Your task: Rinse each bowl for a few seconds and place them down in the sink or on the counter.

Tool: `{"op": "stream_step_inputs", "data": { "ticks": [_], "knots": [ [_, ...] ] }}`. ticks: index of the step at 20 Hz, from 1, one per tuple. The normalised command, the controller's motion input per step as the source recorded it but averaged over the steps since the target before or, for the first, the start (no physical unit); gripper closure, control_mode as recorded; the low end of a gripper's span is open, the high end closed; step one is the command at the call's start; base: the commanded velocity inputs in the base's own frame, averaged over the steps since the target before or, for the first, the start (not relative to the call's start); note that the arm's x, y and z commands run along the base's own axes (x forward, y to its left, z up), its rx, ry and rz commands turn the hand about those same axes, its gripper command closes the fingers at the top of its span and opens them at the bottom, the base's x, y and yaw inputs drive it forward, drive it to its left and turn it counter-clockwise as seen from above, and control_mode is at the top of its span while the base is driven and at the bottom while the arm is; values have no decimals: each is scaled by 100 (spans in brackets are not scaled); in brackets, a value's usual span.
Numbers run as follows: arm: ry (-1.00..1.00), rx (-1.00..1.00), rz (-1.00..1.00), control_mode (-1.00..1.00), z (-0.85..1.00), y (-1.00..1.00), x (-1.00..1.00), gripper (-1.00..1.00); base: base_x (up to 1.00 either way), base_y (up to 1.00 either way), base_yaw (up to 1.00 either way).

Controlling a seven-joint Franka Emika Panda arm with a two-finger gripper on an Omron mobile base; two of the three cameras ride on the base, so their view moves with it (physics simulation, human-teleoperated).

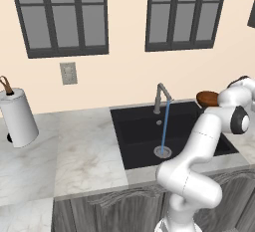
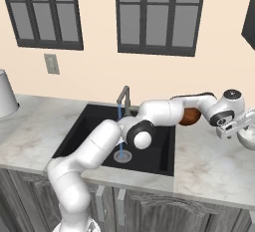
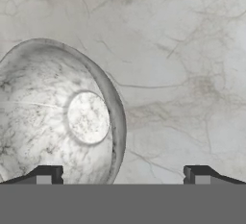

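Two bowls stand on the counter (image 2: 204,164) to the right of the sink (image 1: 139,131): one reddish-brown bowl (image 1: 206,98) at the far right corner of the basin, partly hidden behind the white arm, and one pale marbled bowl (image 3: 57,117) further to the right, of which the right base view shows a part at the picture's edge. The arm reaches from the near side across the sink to the right, and the gripper (image 3: 122,174) hangs over the counter just beside the pale bowl, looking down into it. Its jaws stand wide apart and hold nothing; one finger tip (image 3: 47,174) is over the bowl's inner wall and the other over the bare marble. The pale bowl sits upright with a round flat bottom in its middle. Water runs in a thin blue stream (image 1: 164,126) from the grey gooseneck tap (image 1: 160,96) down to the silver drain (image 1: 162,152). Far to the left on the counter stands a paper towel roll (image 1: 17,117) on its holder. On the wall behind are two dark windows (image 1: 60,14) and a wall socket (image 1: 68,73).
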Motion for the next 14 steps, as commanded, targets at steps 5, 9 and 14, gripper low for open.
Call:
{"op": "stream_step_inputs", "data": {
  "ticks": [5, 9, 14],
  "knots": [
    [-1, 0, 0, -100, -2, 0, 0, -100, 0, 0, 0],
    [-4, 0, 0, -100, -17, 7, -4, -100, 0, 0, 0],
    [-5, -4, 0, -100, -23, 4, -4, -100, 0, 0, 0]
  ]
}}
